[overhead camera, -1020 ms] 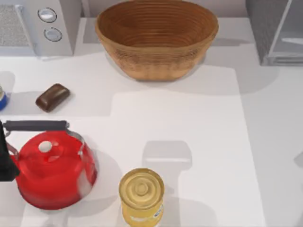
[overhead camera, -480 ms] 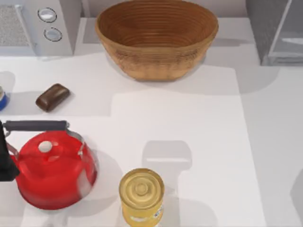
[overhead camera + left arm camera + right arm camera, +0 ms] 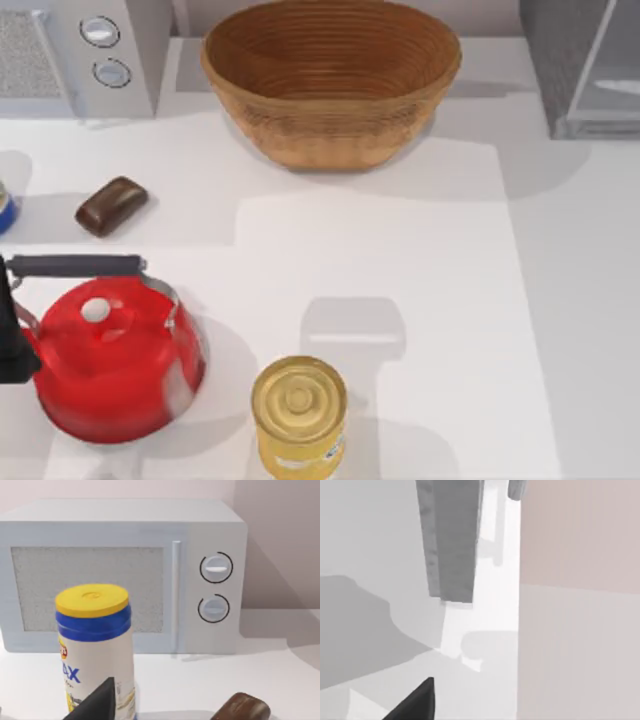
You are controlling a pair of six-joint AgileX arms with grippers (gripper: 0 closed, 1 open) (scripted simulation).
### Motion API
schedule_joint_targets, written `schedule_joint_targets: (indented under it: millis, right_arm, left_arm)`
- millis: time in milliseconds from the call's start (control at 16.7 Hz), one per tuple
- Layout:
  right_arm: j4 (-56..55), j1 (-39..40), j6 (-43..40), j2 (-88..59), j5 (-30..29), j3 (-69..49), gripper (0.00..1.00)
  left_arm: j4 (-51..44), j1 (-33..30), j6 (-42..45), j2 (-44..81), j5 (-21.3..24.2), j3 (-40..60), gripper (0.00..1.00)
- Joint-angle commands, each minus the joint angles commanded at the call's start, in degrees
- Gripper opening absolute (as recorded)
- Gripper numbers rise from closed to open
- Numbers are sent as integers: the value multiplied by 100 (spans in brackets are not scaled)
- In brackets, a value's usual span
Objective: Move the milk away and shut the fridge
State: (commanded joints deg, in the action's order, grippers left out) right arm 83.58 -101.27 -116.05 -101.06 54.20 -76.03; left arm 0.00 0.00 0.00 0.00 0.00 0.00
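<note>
Boxy dark-grey fridge (image 3: pixel 556 60) in the table's (image 3: pixel 420 260) upper right corner, cut off at the edge
Its smooth pale door panel slants. Left gripper (image 3: pixel 95 706) is beside a yellow-capped cylindrical canister (image 3: pixel 95 640); right gripper (image 3: pixel 415 702) is partly cropped; cannot tell either's opening

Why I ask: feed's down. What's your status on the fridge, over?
Left arm parked at left edge of table, beside red kettle. Right gripper looking at fridge, far right corner; door seems open. Basket stands apart from it.
</note>
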Motion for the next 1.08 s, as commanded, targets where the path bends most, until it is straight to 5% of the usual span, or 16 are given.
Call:
schedule_joint_targets:
  millis: [660, 1080]
  right_arm:
    - [-69, -35, 150, -338, -35, -16, 100]
    - [-1897, 1938, 2612, -637, -327, -181, 100]
  left_arm:
    - [0, 0, 0, 0, 0, 0, 100]
    - [0, 0, 0, 0, 0, 0, 100]
